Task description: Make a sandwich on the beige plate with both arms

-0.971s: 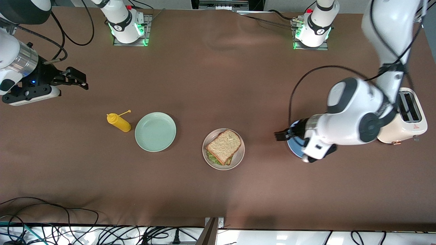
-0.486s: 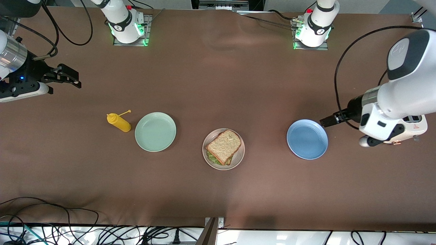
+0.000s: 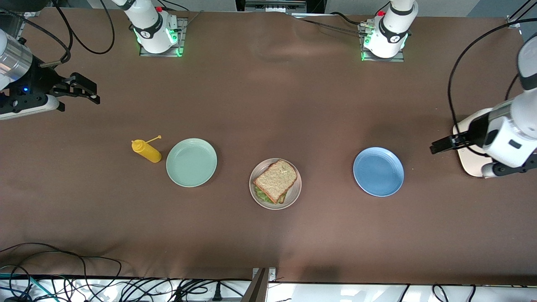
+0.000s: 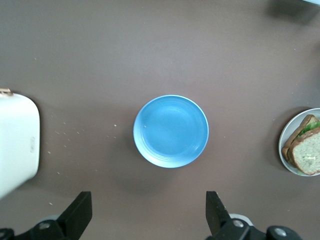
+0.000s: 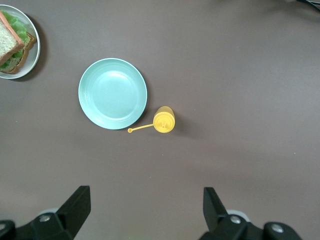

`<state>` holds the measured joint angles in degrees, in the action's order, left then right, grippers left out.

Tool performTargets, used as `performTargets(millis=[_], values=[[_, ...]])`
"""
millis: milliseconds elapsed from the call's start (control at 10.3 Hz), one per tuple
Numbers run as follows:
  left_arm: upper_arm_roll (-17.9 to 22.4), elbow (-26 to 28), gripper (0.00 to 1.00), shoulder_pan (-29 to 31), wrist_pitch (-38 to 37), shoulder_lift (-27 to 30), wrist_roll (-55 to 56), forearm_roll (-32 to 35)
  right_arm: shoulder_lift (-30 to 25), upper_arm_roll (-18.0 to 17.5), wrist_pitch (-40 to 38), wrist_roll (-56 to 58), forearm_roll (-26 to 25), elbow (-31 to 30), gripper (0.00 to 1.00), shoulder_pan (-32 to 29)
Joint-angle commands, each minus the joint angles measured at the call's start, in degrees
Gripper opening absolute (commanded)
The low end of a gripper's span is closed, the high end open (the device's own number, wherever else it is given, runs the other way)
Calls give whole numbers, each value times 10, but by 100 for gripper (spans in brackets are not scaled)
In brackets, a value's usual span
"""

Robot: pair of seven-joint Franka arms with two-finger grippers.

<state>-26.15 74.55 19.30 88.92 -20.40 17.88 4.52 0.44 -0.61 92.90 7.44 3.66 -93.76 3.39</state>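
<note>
Sandwich (image 3: pixel 275 181) is seen assembled on the beige plate (image 3: pixel 293 195) at the middle of the brown counter (image 3: pixel 268 105), a slice of wholegrain bread on top and green lettuce showing at the edge nearer the front camera. The mint-green plate (image 3: pixel 191 162) and the yellow squeeze bottle (image 3: pixel 146 151) are set beside it toward the right arm's end, the blue plate (image 3: pixel 378 171) toward the left arm's end, each well apart from the sandwich.

The left hand (image 3: pixel 440 145) is held up over the counter by the white toaster (image 3: pixel 467 161), fingers spread wide and nothing gripped. The right hand (image 3: pixel 86 89) is held over bare counter at the right arm's end, likewise spread wide and empty.

The task is judged to be finished or nearly so. What risk is left is judged to lie in the stack itself: the top slice is set slightly askew on the lettuce, so it could be slid off or the plate shunted if either arm were swung low across the middle. A trailing black cable (image 3: pixel 457 63) could also be caught on the toaster if the left arm were drawn back carelessly.
</note>
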Motion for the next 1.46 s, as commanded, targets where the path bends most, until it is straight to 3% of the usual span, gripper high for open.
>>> performTargets(millis=[0, 389, 680, 777, 971, 1263, 1360], values=[[-4, 8, 100, 17, -3, 23, -31, 9, -10, 4, -3, -9, -12, -5, 100, 4], [-4, 9, 100, 28, -4, 23, -69, 8, -13, 8, -52, -58, -50, 14, 100, 3], [13, 9, 100, 12, -5, 26, -83, 7, -12, 32, -73, -57, -76, 25, 100, 2], [39, 9, 100, -7, -5, 26, -83, -3, -11, 32, -91, -57, -94, 39, 100, 2], [135, 11, 100, -82, -5, 36, -100, -33, -8, 30, -93, -59, -94, 42, 100, 3], [227, 37, 99, -165, -2, 47, -121, -35, -4, 29, -91, -61, -95, 42, 100, 4], [237, 38, 99, -172, -2, 48, -124, -57, -4, 30, -93, -58, -94, 42, 100, 3]])
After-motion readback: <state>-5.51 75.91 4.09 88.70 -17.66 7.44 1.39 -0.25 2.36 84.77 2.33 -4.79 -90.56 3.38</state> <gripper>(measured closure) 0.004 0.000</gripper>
